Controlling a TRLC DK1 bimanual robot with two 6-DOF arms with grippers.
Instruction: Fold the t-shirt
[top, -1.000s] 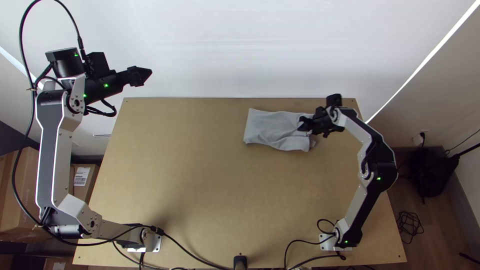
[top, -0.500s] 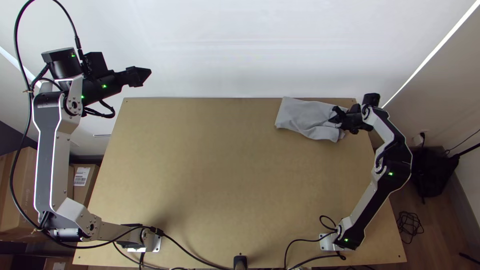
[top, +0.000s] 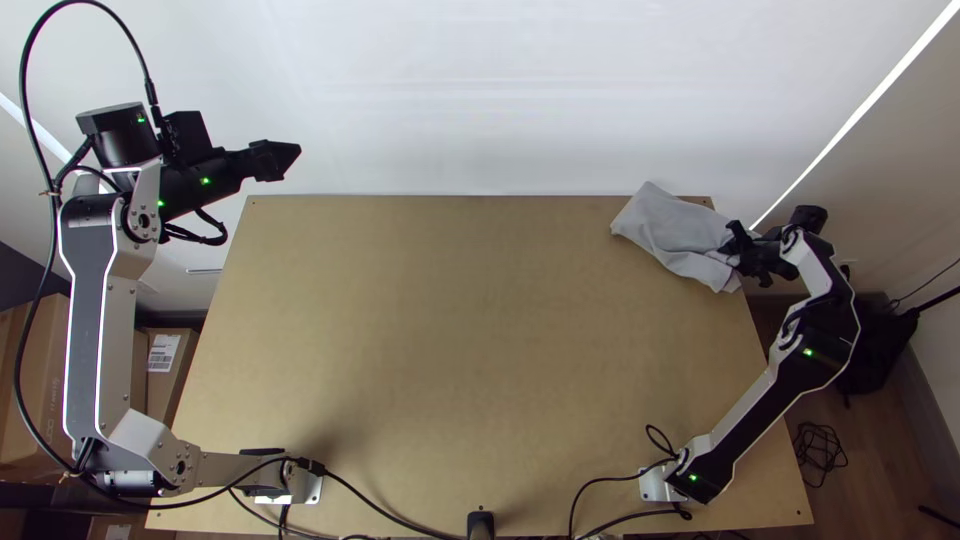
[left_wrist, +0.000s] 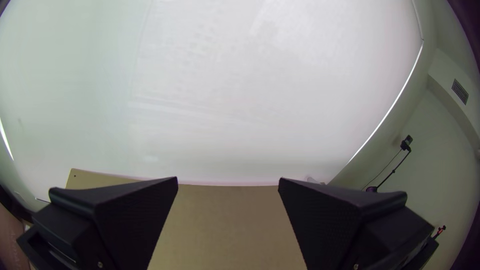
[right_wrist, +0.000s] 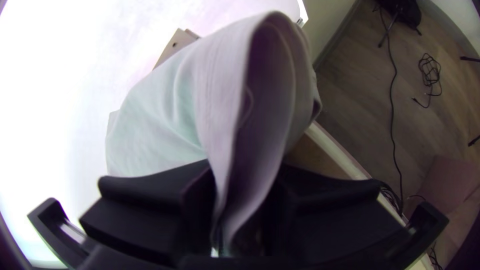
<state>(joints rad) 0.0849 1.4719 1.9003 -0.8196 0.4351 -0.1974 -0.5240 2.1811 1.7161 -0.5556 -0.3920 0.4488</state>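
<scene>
At the table's far right corner my right gripper (top: 738, 250) is shut on one end of the light grey t-shirt (top: 672, 232). The shirt is a folded bundle slanting from the far edge to the right edge. In the right wrist view the cloth (right_wrist: 165, 110) rises in a looped fold from between the fingers of the right gripper (right_wrist: 240, 200). My left gripper (top: 292, 158) hangs beyond the table's far left corner, away from the shirt. Seen in the left wrist view, the left gripper (left_wrist: 228, 185) stands open with nothing between its fingers.
The wooden table (top: 430, 330) has bare surface across its middle and left. Black cables (top: 400, 518) lie along the near edge beside a small dark post (top: 481, 524). Cardboard boxes (top: 170, 362) stand at the left, and a white wall (top: 480, 100) rises behind.
The right gripper has moved right with the t-shirt in it, drawing the cloth to the far right corner and turning it aslant. The left arm has shifted slightly left.
</scene>
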